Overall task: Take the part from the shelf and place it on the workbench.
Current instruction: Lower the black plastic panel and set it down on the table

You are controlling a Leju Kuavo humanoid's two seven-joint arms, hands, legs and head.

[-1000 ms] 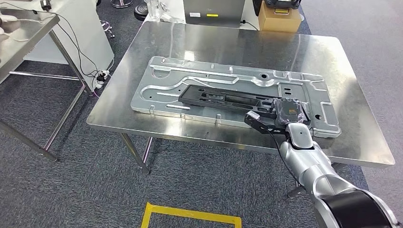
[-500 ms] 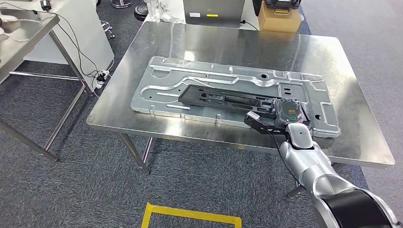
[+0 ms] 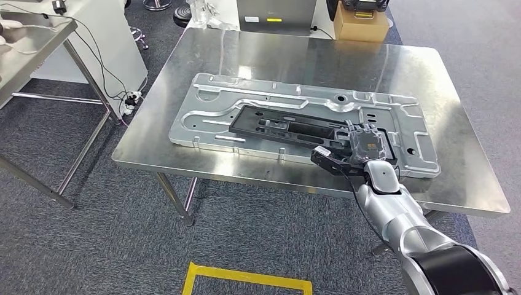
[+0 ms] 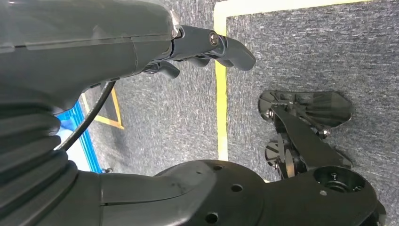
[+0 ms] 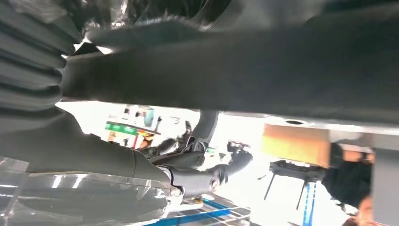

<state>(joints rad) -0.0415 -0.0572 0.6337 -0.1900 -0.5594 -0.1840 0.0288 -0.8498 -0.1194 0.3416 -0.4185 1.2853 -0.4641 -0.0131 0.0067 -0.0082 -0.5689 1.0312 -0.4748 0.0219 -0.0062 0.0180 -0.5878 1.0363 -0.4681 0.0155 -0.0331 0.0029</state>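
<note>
Part [image 3: 289,127], one, under right hand [image 3: 367,142]

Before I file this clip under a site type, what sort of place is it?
Probably a workshop or robot test lab. A steel workbench carries a stamped metal panel with a black part on it, yellow floor tape marks a standing spot, and loose cables run by a second steel table.

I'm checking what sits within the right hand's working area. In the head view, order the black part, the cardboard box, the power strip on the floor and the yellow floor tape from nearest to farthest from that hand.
From the right hand:
1. Black part: at the hand, lying on the metal panel.
2. Yellow floor tape: on the carpet, on the near side of the workbench.
3. Cardboard box: beyond the workbench's far edge.
4. Power strip: on the floor, off the workbench's left side.
</note>
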